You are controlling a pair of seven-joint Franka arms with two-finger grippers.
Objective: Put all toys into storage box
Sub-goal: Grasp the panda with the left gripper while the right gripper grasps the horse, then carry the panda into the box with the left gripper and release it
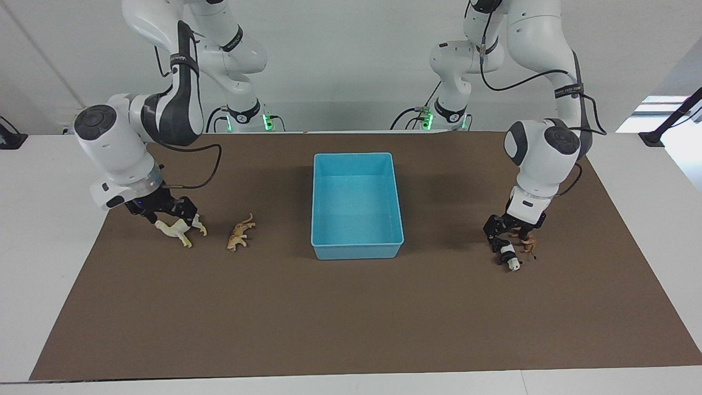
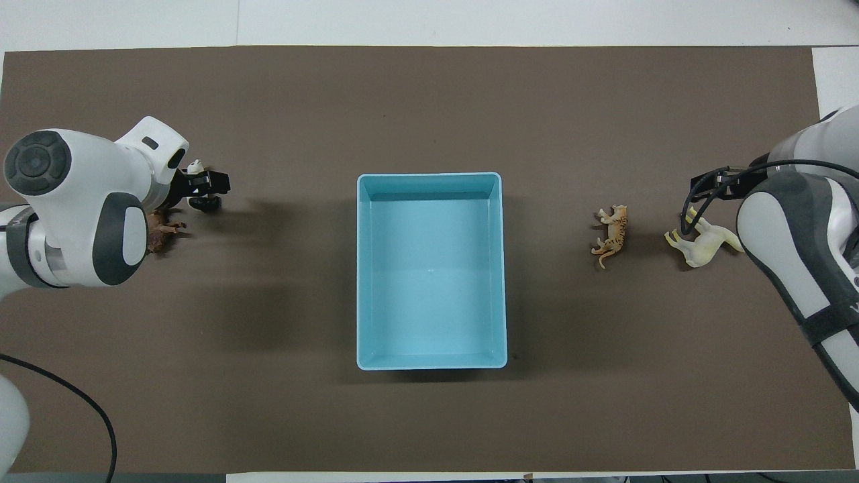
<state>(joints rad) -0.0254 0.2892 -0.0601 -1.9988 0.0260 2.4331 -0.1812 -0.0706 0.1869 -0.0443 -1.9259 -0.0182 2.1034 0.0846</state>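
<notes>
The light blue storage box point(image 1: 356, 249) point(image 2: 429, 362) stands empty at the middle of the mat. My right gripper point(image 1: 176, 220) is low at the right arm's end, open above the cream-white long-necked animal point(image 1: 174, 229) point(image 2: 703, 245). The tan spotted cat point(image 1: 239, 233) point(image 2: 612, 231) lies between that animal and the box. My left gripper point(image 1: 505, 249) point(image 2: 205, 191) is low at the left arm's end, open beside the black-and-white panda point(image 1: 512, 260) point(image 2: 194, 166). The brown lion point(image 1: 527, 241) point(image 2: 161, 231) lies right beside it, partly hidden by the arm.
A brown mat point(image 1: 351, 318) covers most of the white table. The arm bases stand at the robots' edge of the table. A black clamp point(image 1: 672, 118) sits at the table's edge by the left arm's end.
</notes>
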